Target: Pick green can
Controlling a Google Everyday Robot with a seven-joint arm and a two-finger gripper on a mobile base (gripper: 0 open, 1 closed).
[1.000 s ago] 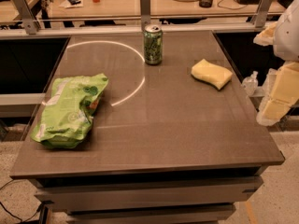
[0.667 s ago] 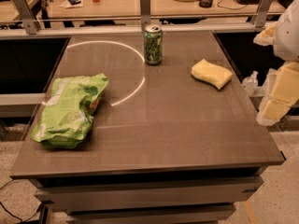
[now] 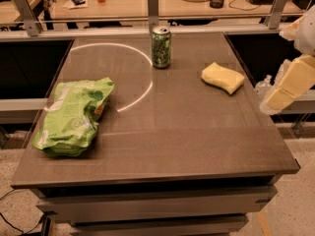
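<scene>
The green can (image 3: 161, 46) stands upright at the far middle of the dark table (image 3: 187, 132). It is dark green with pale print and a silver top. My gripper (image 3: 288, 85) shows as a pale cream shape at the right edge of the camera view, beyond the table's right side. It is well to the right of the can and nearer to me, touching nothing.
A light-green snack bag (image 3: 74, 116) lies on the left of the table. A yellow sponge (image 3: 223, 77) lies at the right, between the can and my gripper. A metal rail (image 3: 152, 6) and a cluttered desk run behind the table.
</scene>
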